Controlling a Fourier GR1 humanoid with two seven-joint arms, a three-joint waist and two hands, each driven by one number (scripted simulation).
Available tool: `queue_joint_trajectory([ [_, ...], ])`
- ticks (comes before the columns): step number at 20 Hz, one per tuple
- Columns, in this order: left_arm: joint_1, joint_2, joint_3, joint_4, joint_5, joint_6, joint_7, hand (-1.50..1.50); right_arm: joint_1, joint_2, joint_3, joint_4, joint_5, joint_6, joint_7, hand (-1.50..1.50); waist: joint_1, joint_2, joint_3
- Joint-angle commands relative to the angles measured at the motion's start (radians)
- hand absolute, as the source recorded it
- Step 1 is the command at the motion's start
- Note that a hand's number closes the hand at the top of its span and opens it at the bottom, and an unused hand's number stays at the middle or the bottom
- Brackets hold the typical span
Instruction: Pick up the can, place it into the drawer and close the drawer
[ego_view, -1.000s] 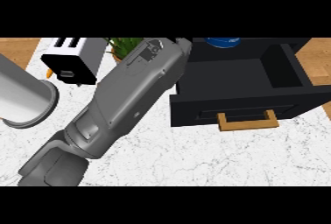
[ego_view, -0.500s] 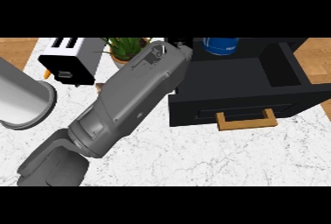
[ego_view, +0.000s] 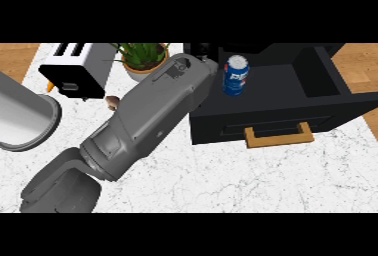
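Lighting's bright and even, seems to come from overhead. The white marble tabletop (ego_view: 258, 175) reads clean with no hard shadows on it, no blown-out glare either. The grey forearm (ego_view: 148, 120) gets soft shading, paler on top and darker down its sides. The metal pot (ego_view: 22, 120) at left shows a smooth sheen. The black drawer (ego_view: 295, 90) swallows detail inside, though the can (ego_view: 235, 76) stays readable. The toaster (ego_view: 74, 70) leans outward near the edge, wide-angle style.
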Motion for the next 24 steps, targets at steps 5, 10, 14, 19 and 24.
queue_joint_trajectory([
  [5, 0.026, 0.0, -0.062, -0.021, 0.068, 0.056, -0.059, -1.5, -0.004, 0.009, 0.021, -0.023, 0.018, -0.008, 0.022, -1.5, -0.002, -0.001, 0.0],
  [10, 0.0, 0.0, -0.025, 0.062, 0.1, 0.012, -0.098, -1.5, -0.021, -0.011, -0.006, -0.017, 0.021, 0.018, -0.027, -1.5, -0.003, 0.005, 0.0],
  [14, 0.015, 0.0, -0.021, 0.016, 0.119, -0.009, -0.127, -1.5, -0.074, -0.088, -0.047, -0.089, 0.19, 0.045, -0.115, -1.5, 0.015, 0.003, -0.001],
  [19, 0.032, 0.0, -0.031, -0.016, 0.148, 0.013, -0.203, -1.5, -0.133, -0.08, 0.031, -0.104, 0.3, 0.074, -0.184, -1.5, 0.026, 0.002, -0.001],
  [24, -0.023, 0.0, -0.045, -0.005, 0.158, 0.058, -0.208, -1.5, -0.207, -0.095, 0.12, -0.14, 0.497, 0.056, -0.187, -1.5, 0.043, 0.003, -0.001],
])
